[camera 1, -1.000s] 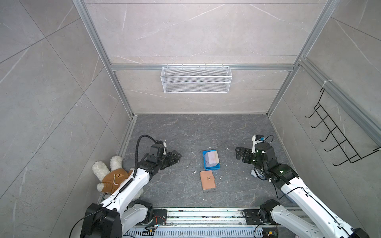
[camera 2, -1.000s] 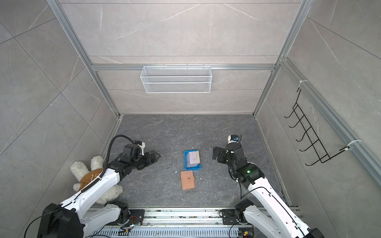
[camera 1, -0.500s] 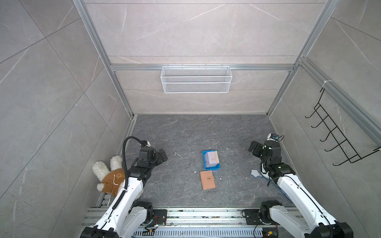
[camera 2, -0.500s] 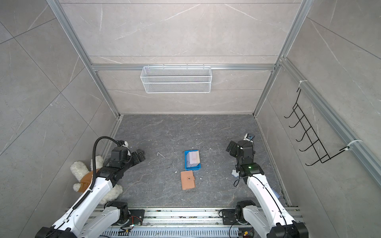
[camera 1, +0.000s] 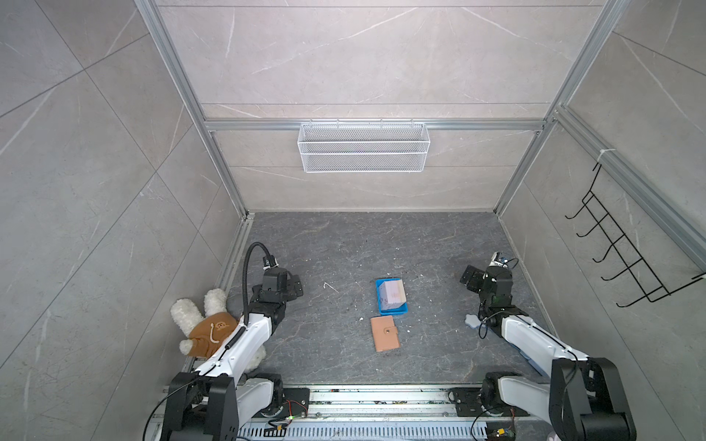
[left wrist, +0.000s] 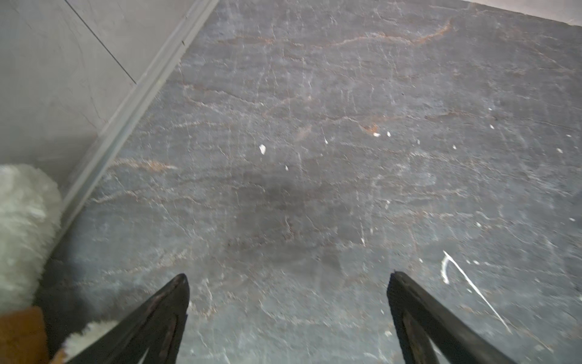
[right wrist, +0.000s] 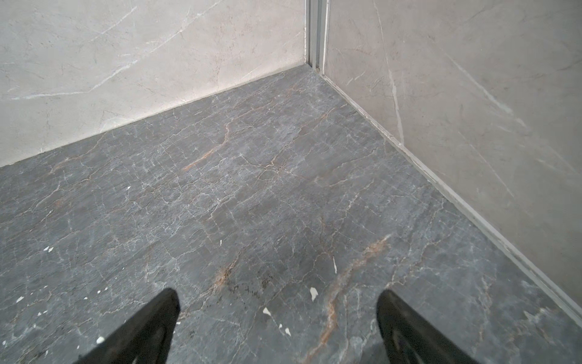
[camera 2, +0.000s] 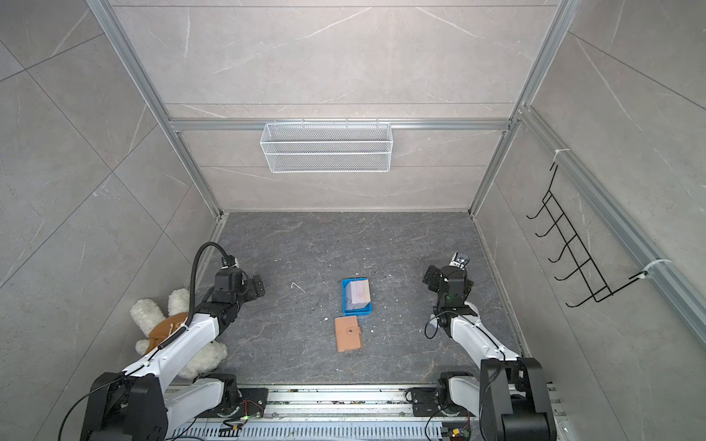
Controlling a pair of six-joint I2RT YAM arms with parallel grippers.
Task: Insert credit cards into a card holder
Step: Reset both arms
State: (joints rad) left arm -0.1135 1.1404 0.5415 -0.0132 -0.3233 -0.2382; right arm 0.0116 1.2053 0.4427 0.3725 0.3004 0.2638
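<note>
Between the wide-open, empty left gripper (left wrist: 288,280) and right gripper (right wrist: 278,296), well apart from both, lay the closed tan leather-like folding card holder (camera 1: 385,333): soft, light, probably grab an edge. Beyond it, thin pale plastic credit cards (camera 1: 393,294) stood in a small blue plastic tray (camera 1: 394,311): likely stiff, slippery, pinch top edges.

A robotics laboratory test cell: grey marble-look wall panels (camera 1: 363,57) framed in silver aluminium rails (camera 1: 366,125) box in a dark stone-look worktop (camera 1: 382,244). A white-and-black left robot arm (camera 1: 244,340) and a matching right robot arm (camera 1: 535,340) stand on a metal base track (camera 1: 382,399) with bare wiring, facing a white wire-mesh basket (camera 1: 363,152) and a black wire hook rack (camera 1: 626,252).
</note>
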